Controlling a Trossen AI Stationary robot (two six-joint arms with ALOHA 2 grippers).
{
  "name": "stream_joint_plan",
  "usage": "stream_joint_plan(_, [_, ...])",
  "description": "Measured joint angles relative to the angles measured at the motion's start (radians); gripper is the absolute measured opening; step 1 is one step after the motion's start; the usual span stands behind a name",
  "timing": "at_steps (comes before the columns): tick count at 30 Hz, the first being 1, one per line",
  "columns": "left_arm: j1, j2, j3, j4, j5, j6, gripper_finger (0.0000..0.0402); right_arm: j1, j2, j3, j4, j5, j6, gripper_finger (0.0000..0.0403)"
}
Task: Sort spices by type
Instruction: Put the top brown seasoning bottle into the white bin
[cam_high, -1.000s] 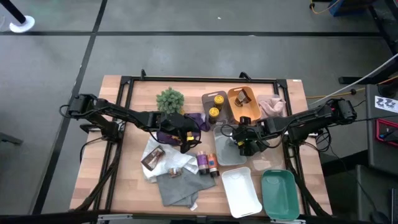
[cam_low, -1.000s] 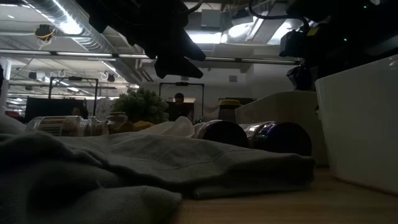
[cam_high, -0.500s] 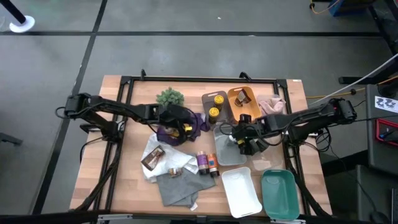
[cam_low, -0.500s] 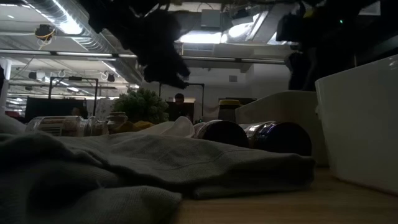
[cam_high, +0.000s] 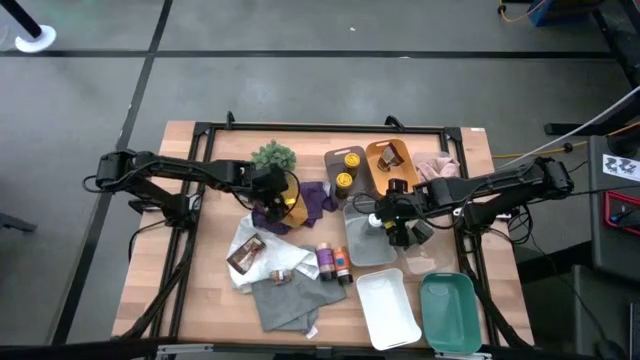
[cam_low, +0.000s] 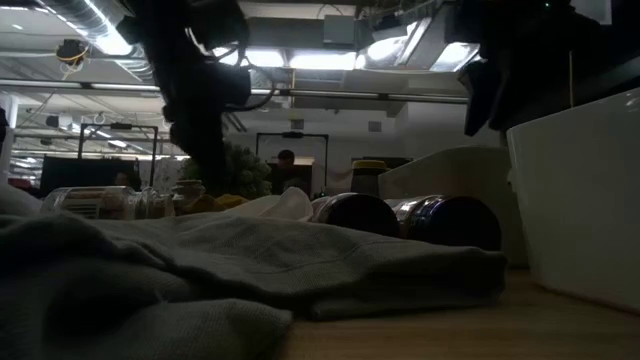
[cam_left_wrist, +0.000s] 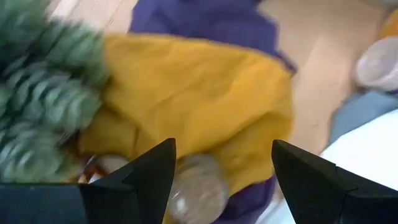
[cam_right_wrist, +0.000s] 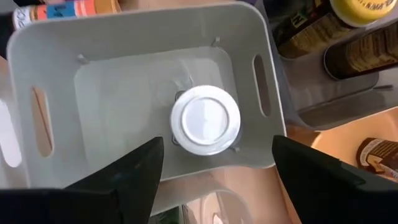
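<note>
As the high view looks straight down, the left gripper (cam_high: 272, 203) hangs over the crumpled mustard-yellow cloth (cam_high: 292, 208) beside the small bushy green plant (cam_high: 273, 158), and the right gripper (cam_high: 400, 226) is above the pale grey plastic tray (cam_high: 358, 252). Two short bottles w/ purple and red labels (cam_high: 334, 263) lie on the wood near the grey cloth (cam_high: 285, 297).

In the low view these bottles (cam_low: 405, 219) lie on their sides; round and smooth, probably they roll and slip, so a grip across the body is better.

In the left wrist view the fingers (cam_left_wrist: 140, 180) stand wide apart, holding nothing. A small clear rounded jar (cam_left_wrist: 198, 190) lies between them on the cloth; soft fabric may bunch.

In the right wrist view the fingers (cam_right_wrist: 130, 171) are spread wide and empty. The white-capped jar (cam_right_wrist: 205, 121) stands upright in the tray; it looks light and stiff, and approx. the cap sides are the place to take it.
</note>
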Motion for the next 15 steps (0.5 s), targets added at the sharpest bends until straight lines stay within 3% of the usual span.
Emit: stream_joint_plan(15, [-0.003, 0.0, -0.028, -0.101, -0.042, -0.092, 0.0249, 0.0, 0.0, 0.023, -0.002, -0.001, 0.0, 0.0298])
